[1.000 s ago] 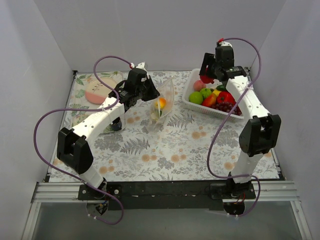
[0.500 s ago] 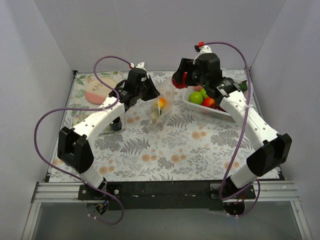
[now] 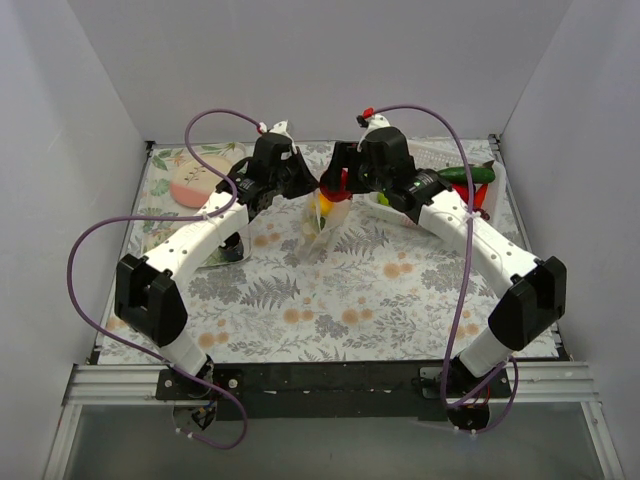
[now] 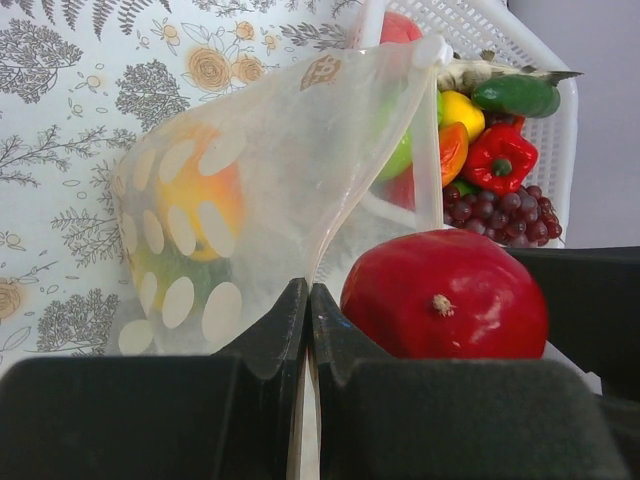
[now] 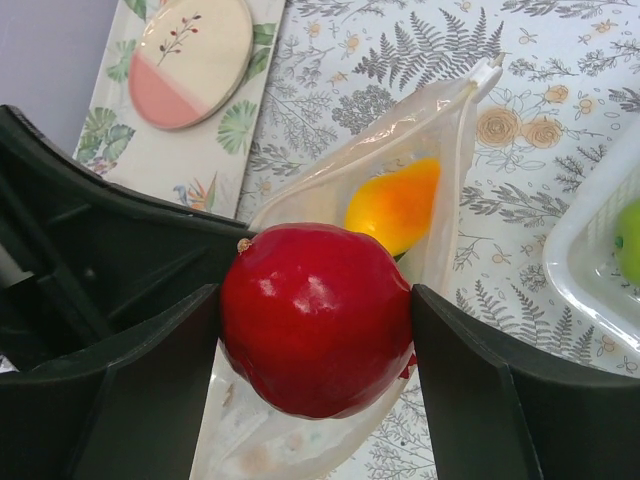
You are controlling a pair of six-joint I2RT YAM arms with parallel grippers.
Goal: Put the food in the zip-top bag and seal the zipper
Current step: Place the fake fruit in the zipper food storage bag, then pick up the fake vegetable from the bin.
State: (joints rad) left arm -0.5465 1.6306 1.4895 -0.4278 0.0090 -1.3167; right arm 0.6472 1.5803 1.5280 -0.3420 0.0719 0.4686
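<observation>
Top external: at the far middle of the worktop (image 3: pixel 330 300), the left tool (image 3: pixel 307 186) is holding the zip-top bag (image 3: pixel 321 217) up by its mouth. The right tool (image 3: pixel 337 186) is meeting it from the right.

Left wrist: the left tool's fingers are pinching one mouth edge. The red pomegranate (image 4: pixel 445 295) is hanging just right, over the opening. An orange-yellow fruit (image 4: pixel 195 195) is lying inside the bag. The white basket (image 4: pixel 470 25) beyond is holding a pepper, grapes and more.

Right wrist: the right tool is clamping the pomegranate directly above the gaping mouth, so the drop probably goes straight down.
</observation>
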